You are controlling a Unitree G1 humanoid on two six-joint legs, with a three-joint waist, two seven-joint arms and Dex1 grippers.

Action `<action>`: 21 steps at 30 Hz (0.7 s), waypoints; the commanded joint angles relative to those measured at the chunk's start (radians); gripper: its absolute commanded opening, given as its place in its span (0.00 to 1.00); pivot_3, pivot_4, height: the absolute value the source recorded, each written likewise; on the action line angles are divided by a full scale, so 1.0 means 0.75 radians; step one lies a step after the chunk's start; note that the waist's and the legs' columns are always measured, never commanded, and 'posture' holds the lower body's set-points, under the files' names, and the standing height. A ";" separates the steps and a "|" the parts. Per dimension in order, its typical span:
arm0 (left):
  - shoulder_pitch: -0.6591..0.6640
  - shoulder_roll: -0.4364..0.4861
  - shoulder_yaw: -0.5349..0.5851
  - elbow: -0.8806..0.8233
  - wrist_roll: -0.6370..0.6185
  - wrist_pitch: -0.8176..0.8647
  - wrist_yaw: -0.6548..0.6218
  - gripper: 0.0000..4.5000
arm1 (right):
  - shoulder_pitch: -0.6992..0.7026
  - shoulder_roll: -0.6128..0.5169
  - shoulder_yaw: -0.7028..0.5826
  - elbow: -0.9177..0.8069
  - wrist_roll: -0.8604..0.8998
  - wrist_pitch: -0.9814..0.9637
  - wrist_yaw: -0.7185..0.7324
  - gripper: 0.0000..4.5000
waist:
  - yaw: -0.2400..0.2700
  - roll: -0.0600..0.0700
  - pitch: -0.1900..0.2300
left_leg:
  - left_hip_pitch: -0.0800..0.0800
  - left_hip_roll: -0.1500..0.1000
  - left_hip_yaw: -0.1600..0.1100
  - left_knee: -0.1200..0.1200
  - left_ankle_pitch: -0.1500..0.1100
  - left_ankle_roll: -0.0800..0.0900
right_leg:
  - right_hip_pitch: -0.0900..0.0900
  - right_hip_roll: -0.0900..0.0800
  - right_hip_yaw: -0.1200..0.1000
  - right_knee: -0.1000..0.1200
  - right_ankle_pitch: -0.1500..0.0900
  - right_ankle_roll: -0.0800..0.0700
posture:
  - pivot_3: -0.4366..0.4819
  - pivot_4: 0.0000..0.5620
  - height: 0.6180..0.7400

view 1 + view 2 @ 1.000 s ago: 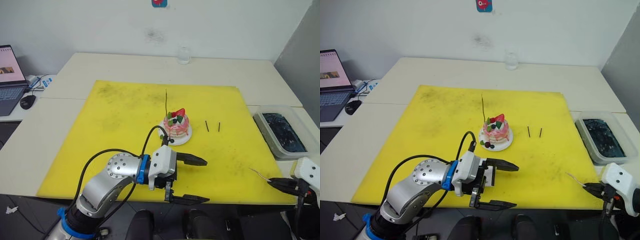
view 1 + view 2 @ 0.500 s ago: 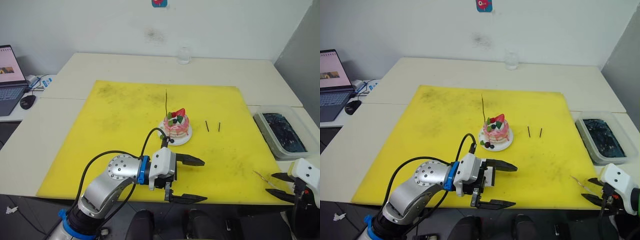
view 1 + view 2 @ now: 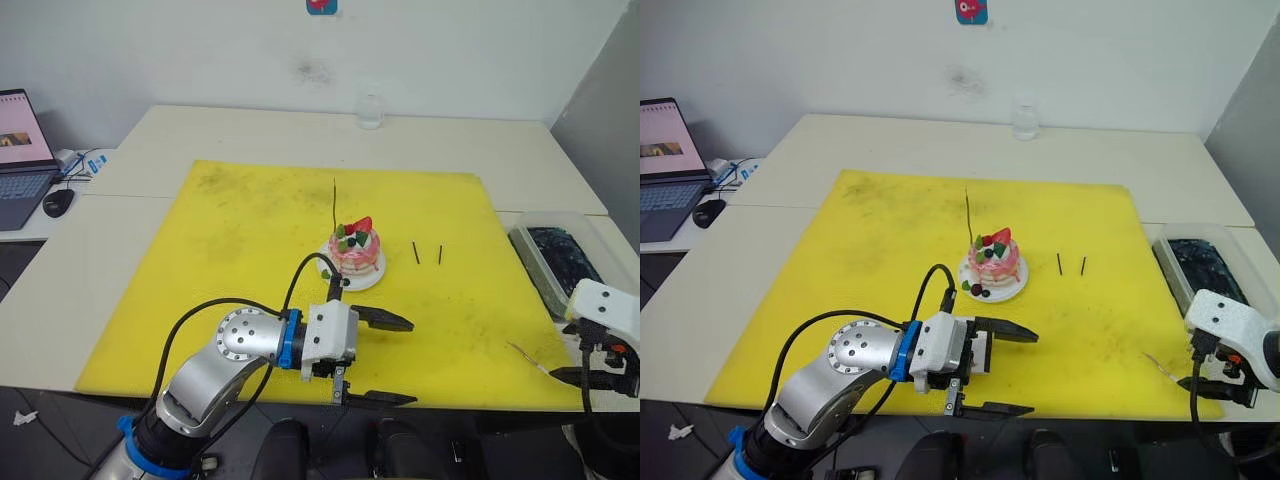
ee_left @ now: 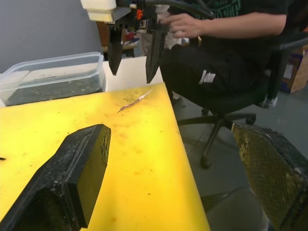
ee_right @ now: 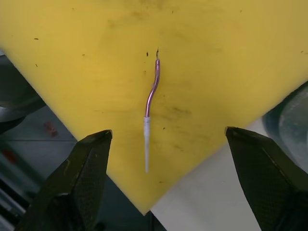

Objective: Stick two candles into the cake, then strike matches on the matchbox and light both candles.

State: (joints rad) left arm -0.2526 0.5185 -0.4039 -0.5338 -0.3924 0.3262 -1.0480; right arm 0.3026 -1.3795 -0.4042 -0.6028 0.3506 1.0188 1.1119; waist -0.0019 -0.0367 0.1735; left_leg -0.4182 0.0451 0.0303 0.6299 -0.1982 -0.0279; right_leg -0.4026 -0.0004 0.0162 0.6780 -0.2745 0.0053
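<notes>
- Candles first: one thin, dark, wire-like candle [image 3: 333, 205] stands upright in the small round pink-and-white cake [image 3: 352, 250] with its fruit pieces, on a white plate near the middle of the yellow mat [image 3: 240, 250].
- I see a second thin candle [image 5: 151, 106], pinkish with a white tip and slightly bent, lying flat on the mat well to the cake's right, close to the mat's near right corner.
- My right gripper [image 3: 1220, 385] hangs just above that loose candle with its black fingers spread wide and nothing between them; the candle lies between the two fingers [image 5: 82, 183] in the wrist view.
- My left gripper [image 3: 372, 358] hovers over the mat's near edge, in front of the cake, also wide open and empty.
- Two short dark matches [image 3: 427, 253] lie side by side on the mat just right of the cake, untouched.
- A clear plastic tub [image 3: 560, 265] with dark contents sits off the mat, further right of the cake than the matches.
- A seated person [image 4: 226, 43] is close behind my right arm.
- My worry: the candle is very thin and lies flat, so closing on it may pinch the mat, roll it away, or push it off the nearby edge.
- Gripping hard could bend it further, making it harder to seat in the cake.
- Carrying it in, I could knock the standing candle.
</notes>
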 commanded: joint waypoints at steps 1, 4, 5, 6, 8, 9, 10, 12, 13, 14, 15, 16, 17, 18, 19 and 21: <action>-0.014 -0.008 -0.017 -0.059 0.004 -0.015 0.005 1.00 | -0.072 -0.027 0.090 -0.013 0.018 0.036 -0.030 0.87 | 0.000 0.000 0.000 | -0.001 0.000 0.000 0.000 0.000 0.000 | -0.001 0.000 0.000 0.000 0.000 0.000 | 0.48 0.27 1.00; -0.011 -0.017 -0.019 -0.074 -0.007 -0.010 0.014 1.00 | -0.144 -0.017 0.214 0.029 -0.002 0.022 -0.066 0.87 | -0.001 0.000 0.000 | 0.000 0.000 0.000 0.000 0.000 0.000 | -0.001 0.000 -0.001 0.000 0.000 0.000 | 0.48 0.27 1.00; -0.008 -0.018 -0.018 -0.079 -0.015 -0.011 0.012 1.00 | -0.158 -0.014 0.246 0.046 -0.008 0.016 -0.073 0.87 | -0.001 0.000 0.000 | 0.000 0.000 0.000 0.000 0.000 0.000 | -0.001 0.000 0.000 0.001 0.000 0.000 | 0.48 0.27 1.00; -0.005 -0.019 -0.016 -0.084 -0.021 -0.005 0.017 1.00 | -0.163 -0.018 0.269 0.060 -0.014 0.005 -0.075 0.87 | -0.001 0.000 0.000 | 0.000 0.000 0.000 0.000 0.000 0.000 | -0.001 0.000 0.000 0.001 0.000 0.000 | 0.48 0.27 1.00; 0.001 -0.017 -0.015 -0.095 -0.026 0.003 0.022 1.00 | -0.169 -0.019 0.288 0.072 -0.014 -0.001 -0.079 0.87 | -0.001 0.000 0.000 | 0.000 0.000 0.000 0.000 0.000 0.000 | -0.001 0.000 0.000 0.001 0.000 0.000 | 0.48 0.27 1.00; 0.003 -0.020 -0.015 -0.100 -0.029 0.010 0.028 1.00 | -0.168 -0.021 0.293 0.077 -0.015 -0.007 -0.081 0.87 | -0.001 0.000 0.000 | 0.000 0.000 0.000 0.000 0.000 0.000 | -0.001 0.000 0.000 0.001 0.000 0.000 | 0.48 0.27 1.00; 0.005 -0.021 -0.015 -0.104 -0.030 0.014 0.032 1.00 | -0.169 -0.020 0.300 0.081 -0.018 -0.012 -0.085 0.87 | -0.001 0.000 0.000 | 0.000 0.000 0.000 0.000 0.000 0.000 | -0.001 0.000 0.000 0.001 0.000 0.001 | 0.48 0.27 1.00; 0.010 -0.026 -0.015 -0.111 -0.031 0.022 0.041 1.00 | -0.169 -0.017 0.306 0.084 -0.018 -0.019 -0.090 0.87 | -0.001 0.000 0.000 | 0.000 0.000 0.000 0.000 0.000 0.000 | -0.001 0.000 0.000 0.001 0.000 0.001 | 0.48 0.27 1.00; 0.013 -0.030 -0.016 -0.115 -0.030 0.026 0.047 1.00 | -0.168 -0.016 0.309 0.084 -0.018 -0.024 -0.093 0.87 | -0.001 0.000 0.000 | 0.000 0.001 0.000 0.000 0.000 0.000 | -0.001 0.000 0.000 0.001 0.000 0.001 | 0.48 0.27 1.00; 0.015 -0.033 -0.017 -0.118 -0.030 0.029 0.053 1.00 | -0.166 -0.015 0.310 0.083 -0.019 -0.028 -0.094 0.87 | -0.001 0.000 0.000 | 0.000 0.001 0.000 0.000 0.000 0.000 | -0.001 0.000 0.000 0.001 0.000 0.001 | 0.48 0.27 1.00; 0.017 -0.035 -0.020 -0.121 -0.029 0.032 0.059 1.00 | -0.162 -0.015 0.307 0.081 -0.021 -0.031 -0.094 0.87 | -0.001 0.000 0.000 | 0.000 0.001 0.000 0.000 0.000 0.000 | -0.001 0.000 0.000 0.001 0.000 0.001 | 0.48 0.27 1.00; 0.018 -0.037 -0.023 -0.124 -0.027 0.033 0.063 1.00 | -0.159 -0.014 0.306 0.080 -0.023 -0.034 -0.094 0.87 | -0.001 0.000 0.000 | 0.000 0.001 0.000 0.000 0.000 0.000 | -0.001 0.000 0.000 0.002 0.000 0.001 | 0.48 0.27 1.00; 0.018 -0.038 -0.025 -0.126 -0.027 0.034 0.066 1.00 | -0.157 -0.013 0.305 0.079 -0.025 -0.035 -0.094 0.87 | -0.001 0.000 0.000 | 0.000 0.001 0.000 0.000 0.000 0.000 | -0.001 0.000 0.000 0.002 0.000 0.001 | 0.48 0.27 1.00; 0.019 -0.039 -0.027 -0.129 -0.026 0.036 0.070 1.00 | -0.152 -0.011 0.304 0.077 -0.027 -0.036 -0.095 0.87 | -0.001 0.000 0.000 | 0.000 0.001 0.000 0.000 0.000 0.000 | -0.001 0.001 0.000 0.002 0.000 0.001 | 0.48 0.27 1.00; 0.020 -0.040 -0.028 -0.130 -0.025 0.037 0.072 1.00 | -0.148 -0.010 0.304 0.075 -0.028 -0.037 -0.096 0.87 | -0.001 0.000 0.000 | 0.000 0.000 0.000 0.000 0.000 0.000 | -0.001 0.001 0.000 0.002 0.000 0.001 | 0.48 0.27 1.00; 0.021 -0.042 -0.030 -0.135 -0.026 0.041 0.079 1.00 | -0.138 -0.006 0.308 0.067 -0.032 -0.042 -0.101 0.79 | -0.001 0.000 0.000 | 0.000 0.001 0.000 0.000 0.000 0.000 | -0.001 0.000 0.000 0.002 0.000 0.001 | 0.48 0.27 1.00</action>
State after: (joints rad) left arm -0.2393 0.4980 -0.4249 -0.5911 -0.3954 0.3634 -0.9946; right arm 0.1971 -1.3854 -0.1714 -0.5435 0.3343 0.9954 1.0415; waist -0.0024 -0.0365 0.1734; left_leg -0.4180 0.0455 0.0302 0.6301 -0.1982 -0.0280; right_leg -0.4032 -0.0001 0.0161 0.6793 -0.2743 0.0060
